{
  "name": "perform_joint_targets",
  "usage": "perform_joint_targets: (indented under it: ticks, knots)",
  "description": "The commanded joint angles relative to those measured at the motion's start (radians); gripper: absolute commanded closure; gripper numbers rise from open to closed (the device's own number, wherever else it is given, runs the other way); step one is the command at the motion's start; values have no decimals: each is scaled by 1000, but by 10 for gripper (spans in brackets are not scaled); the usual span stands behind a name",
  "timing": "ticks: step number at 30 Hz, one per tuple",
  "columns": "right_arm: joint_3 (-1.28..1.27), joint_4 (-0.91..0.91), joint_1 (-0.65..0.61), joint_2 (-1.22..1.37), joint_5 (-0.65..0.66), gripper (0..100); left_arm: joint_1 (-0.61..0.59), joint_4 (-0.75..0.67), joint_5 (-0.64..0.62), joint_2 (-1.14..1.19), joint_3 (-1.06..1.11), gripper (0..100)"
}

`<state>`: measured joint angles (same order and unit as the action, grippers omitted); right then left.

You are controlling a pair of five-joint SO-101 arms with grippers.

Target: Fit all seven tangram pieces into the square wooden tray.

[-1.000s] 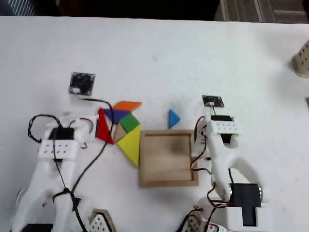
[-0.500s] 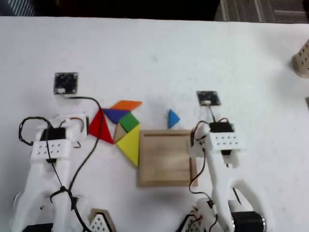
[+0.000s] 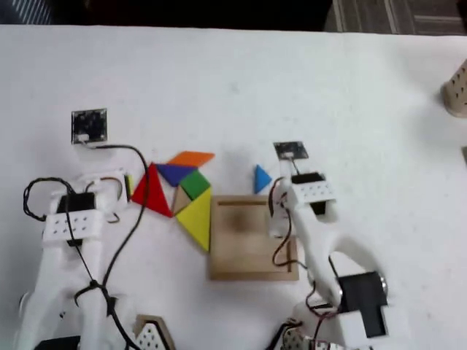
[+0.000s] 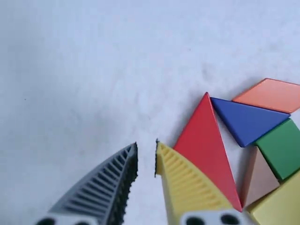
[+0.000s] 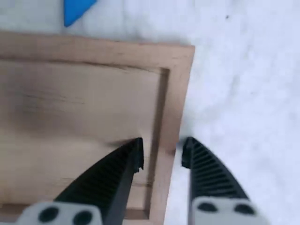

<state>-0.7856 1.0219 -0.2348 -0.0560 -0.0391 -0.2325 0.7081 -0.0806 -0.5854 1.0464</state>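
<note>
I find the square wooden tray (image 3: 252,237) on the white table (image 3: 328,95), between the two arms and in front of the right one. It is pale wood with a raised rim around a bare recessed floor. No piece lies in it.

Six pieces are clustered just beside the tray's left edge:
- Red triangle (image 4: 206,140), outermost.
- Dark blue triangle (image 4: 246,119), touching the red one at its tip.
- Orange parallelogram (image 4: 272,93), on the far side.
- Green square (image 4: 283,147).
- Tan triangle (image 4: 260,178).
- Large yellow triangle (image 3: 197,216), against the tray's rim.

A small light blue triangle (image 3: 261,179) lies alone just beyond the tray's far rim.

The left gripper (image 4: 146,157) sits low over bare table beside the red triangle, jaws slightly parted with nothing between them. The right gripper (image 5: 161,152) has its jaws spread astride the tray's right rim, one finger inside and one outside. I cannot tell whether either touches the wood.
</note>
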Motion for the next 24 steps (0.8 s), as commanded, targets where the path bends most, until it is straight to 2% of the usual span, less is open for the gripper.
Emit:
perform_joint_targets:
  ticks: [1, 8, 13, 20, 24]
  knots:
    - [98, -12, 39, 70, -83, 983, -10, -20, -14, -33, -44, 902]
    - [147, -15, 105, 120, -175, 967, -10, -25, -12, -33, -37, 899]
    - [149, -16, 107, 124, -183, 967, 2, -28, -12, -33, -34, 899]
    - [224, -13, 99, 128, -278, 967, 5, -28, -12, -33, -32, 899]
    - [227, -13, 99, 128, -288, 967, 5, -28, -12, -33, -32, 899]
